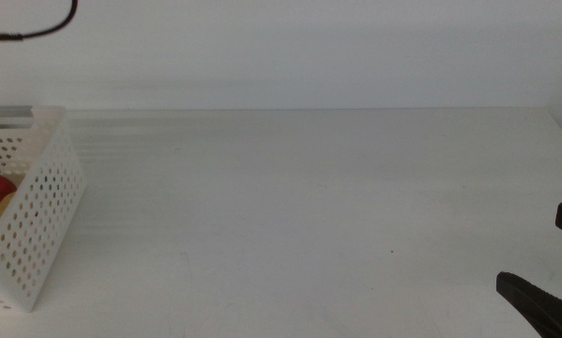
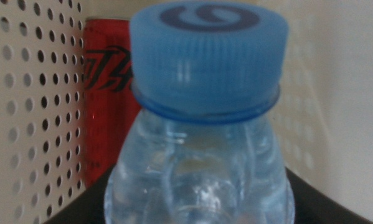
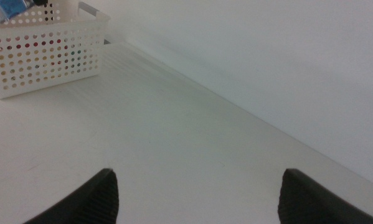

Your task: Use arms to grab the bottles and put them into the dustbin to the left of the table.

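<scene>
Blue-capped clear plastic water bottle (image 2: 205, 124) sits pinched in my left gripper's (image 2: 202, 208) jaws at the top of the white perforated plastic basket (image 2: 30, 106), beside the slim red cola can (image 2: 105, 87). My right gripper (image 3: 198, 193) waits over the white desk (image 1: 309, 207), jaws spread.

Bottles and dustbin at the counter's nine o'clock edge

White perforated dustbin (image 1: 38, 221) holds a red cola can (image 2: 106, 93); a clear water bottle (image 2: 202, 155) with blue cap is held tilted at the dustbin's top, between the left end effector's jaws.
</scene>
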Robot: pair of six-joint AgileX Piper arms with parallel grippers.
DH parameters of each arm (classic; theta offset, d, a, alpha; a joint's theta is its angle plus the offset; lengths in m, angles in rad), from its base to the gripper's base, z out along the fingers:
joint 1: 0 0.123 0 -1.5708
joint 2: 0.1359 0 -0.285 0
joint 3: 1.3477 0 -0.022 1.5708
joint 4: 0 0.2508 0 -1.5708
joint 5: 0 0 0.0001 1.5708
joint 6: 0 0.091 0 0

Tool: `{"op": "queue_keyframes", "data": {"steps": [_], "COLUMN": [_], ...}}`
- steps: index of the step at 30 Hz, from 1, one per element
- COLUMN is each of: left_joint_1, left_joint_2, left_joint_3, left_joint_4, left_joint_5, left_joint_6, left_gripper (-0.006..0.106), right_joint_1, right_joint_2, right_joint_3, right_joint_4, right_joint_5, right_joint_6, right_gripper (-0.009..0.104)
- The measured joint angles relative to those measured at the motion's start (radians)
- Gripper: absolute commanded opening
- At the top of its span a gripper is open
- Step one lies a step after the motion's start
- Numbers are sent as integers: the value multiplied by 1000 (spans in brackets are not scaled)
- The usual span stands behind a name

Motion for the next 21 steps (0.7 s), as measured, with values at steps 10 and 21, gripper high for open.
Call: {"op": "queue_keyframes", "data": {"steps": [10, 21], "left_joint_1": [1, 1], "left_joint_2": [144, 182], "left_joint_3": [0, -3], "left_joint_4": [26, 54], "left_joint_5": [-115, -140], "left_joint_6": [4, 9], "left_gripper": [-2, 82], "right_joint_1": [0, 0], "right_joint_2": [0, 0], "right_joint_3": [0, 0], "right_joint_4": [0, 0], "right_joint_5": [0, 0], "right_joint_6": [0, 0], "right_gripper": [67, 67]}}
